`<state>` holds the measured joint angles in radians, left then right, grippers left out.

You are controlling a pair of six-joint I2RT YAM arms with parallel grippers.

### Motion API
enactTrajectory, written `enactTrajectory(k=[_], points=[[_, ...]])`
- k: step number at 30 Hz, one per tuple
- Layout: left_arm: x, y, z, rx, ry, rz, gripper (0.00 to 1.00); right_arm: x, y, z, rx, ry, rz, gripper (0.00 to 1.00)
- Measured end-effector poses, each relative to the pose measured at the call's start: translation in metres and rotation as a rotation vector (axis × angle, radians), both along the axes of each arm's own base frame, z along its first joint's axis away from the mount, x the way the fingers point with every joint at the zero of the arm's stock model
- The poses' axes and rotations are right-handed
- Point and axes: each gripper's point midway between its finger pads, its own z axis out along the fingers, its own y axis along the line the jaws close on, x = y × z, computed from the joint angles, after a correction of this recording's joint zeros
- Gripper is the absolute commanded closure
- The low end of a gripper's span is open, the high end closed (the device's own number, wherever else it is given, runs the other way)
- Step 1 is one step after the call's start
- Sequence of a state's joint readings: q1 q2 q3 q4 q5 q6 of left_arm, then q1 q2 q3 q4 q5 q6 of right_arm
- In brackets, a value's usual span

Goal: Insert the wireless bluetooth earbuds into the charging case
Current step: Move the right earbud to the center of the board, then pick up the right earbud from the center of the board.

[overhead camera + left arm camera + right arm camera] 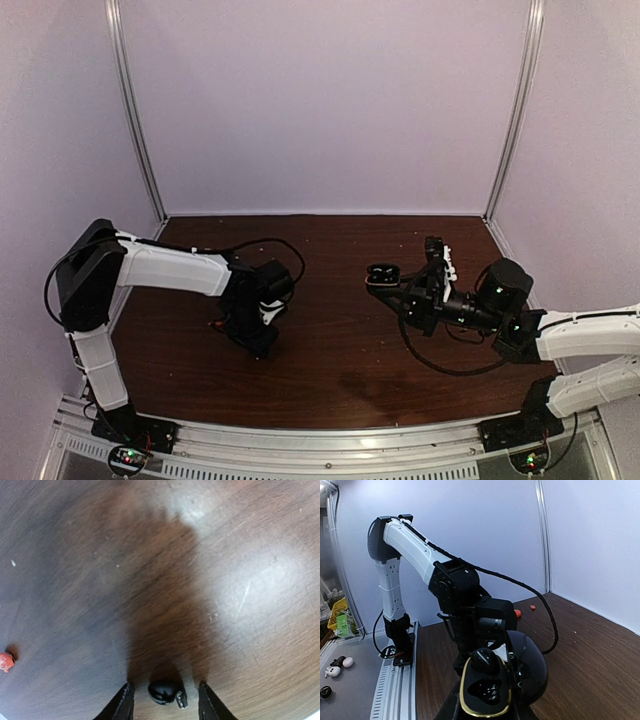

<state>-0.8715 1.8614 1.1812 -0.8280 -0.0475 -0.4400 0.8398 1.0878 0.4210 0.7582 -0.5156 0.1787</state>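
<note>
Straddling small glossy black bean-shaped earbud [162, 692], left gripper [165, 684] part-open, gap either side, nothing gripped; earbud lies on dark wooden table [225, 580]. Tiny bright red object [6, 661] well aside on table. Right gripper [392, 283] clamped on round glossy black charging case [532, 670], held above table, lid open; contents of gold-rimmed tray unclear.

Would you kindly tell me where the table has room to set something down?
Free: the table between the left pincer and the charging case, and along the back wall. Crowded: at that pincer, where the black earbud and red object lie.
</note>
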Motion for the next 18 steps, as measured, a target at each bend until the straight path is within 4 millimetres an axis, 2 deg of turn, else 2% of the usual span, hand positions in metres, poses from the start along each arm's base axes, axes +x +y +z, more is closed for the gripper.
enactTrajectory(k=[10, 18], points=[[0.002, -0.009, 0.000, 0.024, 0.054, -0.035, 0.60, 0.000, 0.000, -0.001, -0.008, -0.005, 0.000, 1.00], [0.002, -0.016, -0.001, 0.018, 0.083, -0.046, 0.74, 0.000, 0.000, -0.001, -0.011, -0.013, -0.001, 1.00]])
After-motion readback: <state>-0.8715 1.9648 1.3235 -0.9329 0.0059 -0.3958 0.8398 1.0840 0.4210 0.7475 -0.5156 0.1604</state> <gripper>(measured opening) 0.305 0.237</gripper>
